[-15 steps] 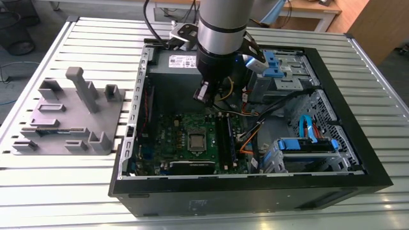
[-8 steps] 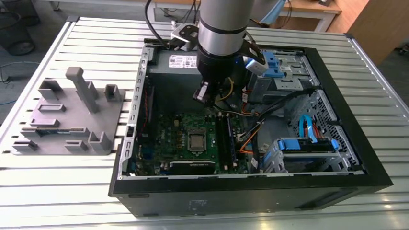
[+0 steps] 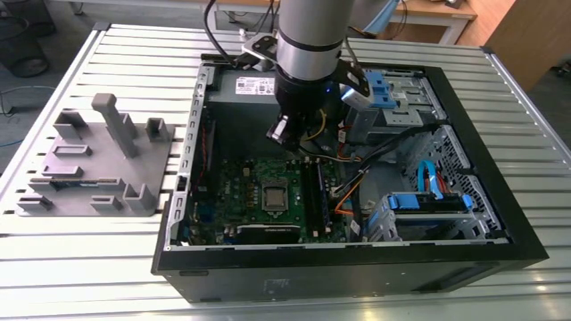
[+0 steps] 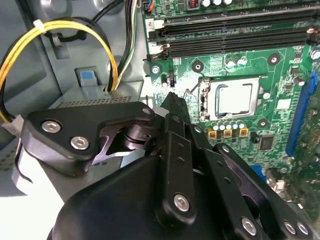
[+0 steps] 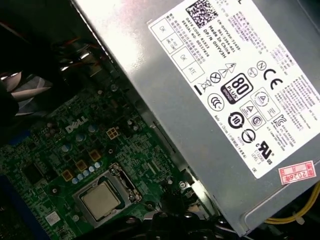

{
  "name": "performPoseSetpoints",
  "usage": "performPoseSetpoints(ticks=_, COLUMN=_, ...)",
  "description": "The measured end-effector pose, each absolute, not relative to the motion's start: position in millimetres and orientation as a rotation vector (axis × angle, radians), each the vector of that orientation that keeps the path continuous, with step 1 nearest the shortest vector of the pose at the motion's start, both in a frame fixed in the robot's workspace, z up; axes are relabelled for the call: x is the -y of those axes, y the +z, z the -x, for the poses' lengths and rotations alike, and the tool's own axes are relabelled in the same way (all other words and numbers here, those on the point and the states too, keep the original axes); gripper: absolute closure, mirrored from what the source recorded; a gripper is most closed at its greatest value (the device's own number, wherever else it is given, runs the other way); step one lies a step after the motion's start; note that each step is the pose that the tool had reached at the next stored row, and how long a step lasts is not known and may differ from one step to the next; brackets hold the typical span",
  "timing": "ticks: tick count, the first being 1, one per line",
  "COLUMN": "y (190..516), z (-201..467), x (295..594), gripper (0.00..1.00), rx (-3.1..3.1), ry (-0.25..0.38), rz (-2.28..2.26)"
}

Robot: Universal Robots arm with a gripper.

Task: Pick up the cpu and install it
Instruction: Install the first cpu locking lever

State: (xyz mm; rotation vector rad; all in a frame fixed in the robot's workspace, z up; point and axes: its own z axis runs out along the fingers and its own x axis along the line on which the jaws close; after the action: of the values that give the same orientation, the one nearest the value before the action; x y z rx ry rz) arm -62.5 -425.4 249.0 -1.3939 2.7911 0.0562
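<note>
Exterior view: arm reaches down into the open PC case (image 3: 499, 251) lying on the slatted metal desk (image 3: 535, 134); tool (image 3: 283, 132) hangs over the green motherboard (image 3: 241, 194), just off the power supply (image 3: 245, 87). The cpu (image 3: 274, 196) sits in its socket mid-board, apart from the tool. A grey plastic fixture tray (image 3: 89, 167) stands on the desk at the exterior view's left, beside the case. In the second wrist view the tool (image 4: 172, 102) looks narrow, tips prob together w/ nothing between, near the socket's edge; cpu (image 4: 234, 96) lies flat inside the metal frame, RAM slots (image 4: 235, 35) beyond. First wrist view: cpu (image 5: 101, 199) seated, power supply label (image 5: 235, 80) alongside.
</note>
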Motion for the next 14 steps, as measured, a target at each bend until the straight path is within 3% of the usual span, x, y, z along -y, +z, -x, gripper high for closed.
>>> performPoseSetpoints(ticks=14, y=245.2, z=62.5, x=425.3, gripper=0.89, rx=-2.885, ry=0.017, rz=1.208)
